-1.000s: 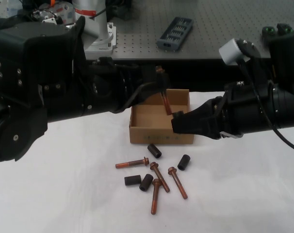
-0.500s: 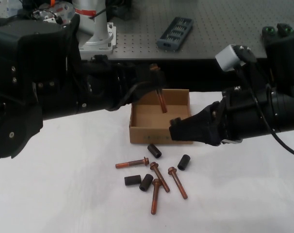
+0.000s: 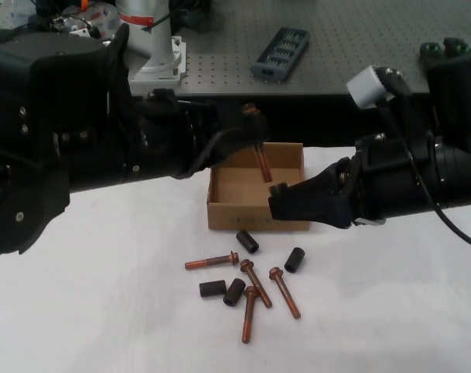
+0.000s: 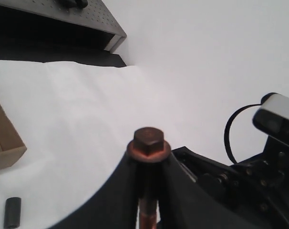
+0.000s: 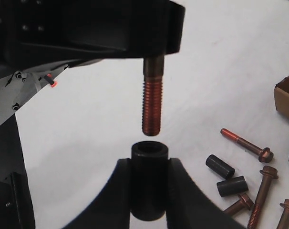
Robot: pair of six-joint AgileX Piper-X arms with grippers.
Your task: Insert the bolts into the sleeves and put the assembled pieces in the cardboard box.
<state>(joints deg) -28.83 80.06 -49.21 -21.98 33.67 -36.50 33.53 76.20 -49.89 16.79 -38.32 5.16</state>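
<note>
Bolt (image 5: 152,102) hangs just over the sleeve (image 5: 149,188)

The left claw (image 4: 148,164) is closed tight on the bolt. Its two fingers (image 4: 118,195) pinch the bolt right under its head. The end with the thread points down.

The right claw (image 5: 149,164) is closed tight on the sleeve. It holds the sleeve standing up, with the open hole on top.

The tip of the bolt is right above that hole. A small gap is between them, so they do not touch. Both are up in the air, close to the cardboard box (image 3: 255,219).

The cardboard box sits on the tabletop (image 3: 103,311), which has a white sheet over it. The top of the box is open.

Near the front wall of the box lie four loose bolts (image 3: 255,284) and four loose sleeves (image 3: 247,241) in a small bunch on the white sheet. Two of the loose sleeves lie just beside each other. The loose bolts point different ways.

Behind the white sheet is a dark plate (image 3: 360,47) with many small holes. A blue case (image 3: 280,52) lies on it, well apart from the box.
</note>
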